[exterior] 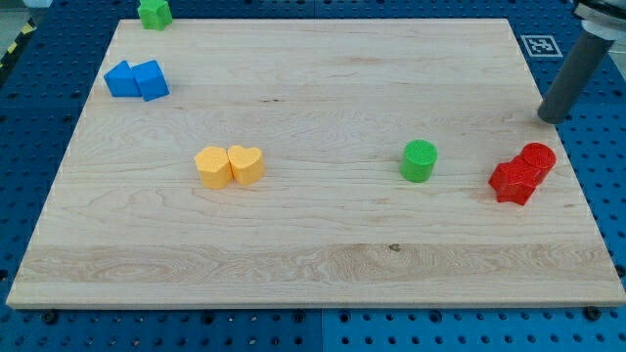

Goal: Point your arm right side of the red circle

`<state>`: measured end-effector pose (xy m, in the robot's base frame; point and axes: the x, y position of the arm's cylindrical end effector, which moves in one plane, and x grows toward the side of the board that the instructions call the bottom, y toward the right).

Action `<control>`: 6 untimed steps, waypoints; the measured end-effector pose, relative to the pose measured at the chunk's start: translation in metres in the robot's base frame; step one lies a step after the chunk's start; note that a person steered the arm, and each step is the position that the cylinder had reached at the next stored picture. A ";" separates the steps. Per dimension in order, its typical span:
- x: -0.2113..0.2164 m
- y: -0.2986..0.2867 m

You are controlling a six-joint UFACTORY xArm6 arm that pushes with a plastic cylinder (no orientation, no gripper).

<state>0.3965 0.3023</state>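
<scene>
The red circle [539,157] stands near the board's right edge, touching a second red block [514,182] of irregular shape at its lower left. My tip [549,118] is at the view's right, just above and slightly right of the red circle, with a small gap between them. The dark rod rises from the tip toward the view's top right corner.
A green cylinder [419,160] stands left of the red blocks. Two yellow blocks, a hexagon [211,167] and a heart [246,164], touch at centre left. Two blue blocks [137,79] sit at upper left. A green block [154,14] is at the top edge. The wooden board [313,244] lies on a blue pegboard.
</scene>
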 end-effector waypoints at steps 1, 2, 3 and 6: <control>0.023 0.008; 0.056 0.008; 0.084 0.001; 0.041 -0.005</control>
